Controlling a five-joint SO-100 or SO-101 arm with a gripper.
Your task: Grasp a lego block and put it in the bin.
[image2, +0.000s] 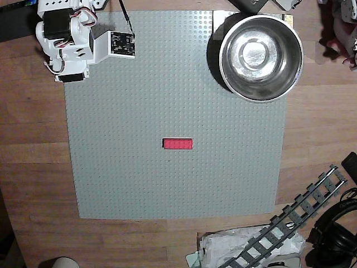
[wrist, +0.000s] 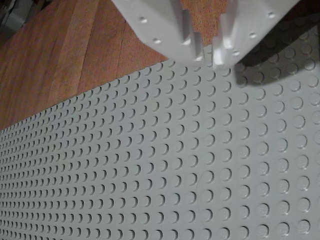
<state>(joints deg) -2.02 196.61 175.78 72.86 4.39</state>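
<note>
The red lego block lies flat near the middle of the grey studded baseplate, with nothing touching it. The bin, a shiny steel bowl, stands on the plate's far right corner and has nothing in it. My white arm is folded at the plate's far left corner, far from both. In the wrist view my gripper hangs just above the baseplate near its edge, its white fingers close together with nothing between them. The block and the bowl are out of the wrist view.
The plate lies on a wooden table. A grey toy rail track, a crumpled plastic bag and black headphones lie past the plate's near right corner. Other clutter sits to the right of the bowl.
</note>
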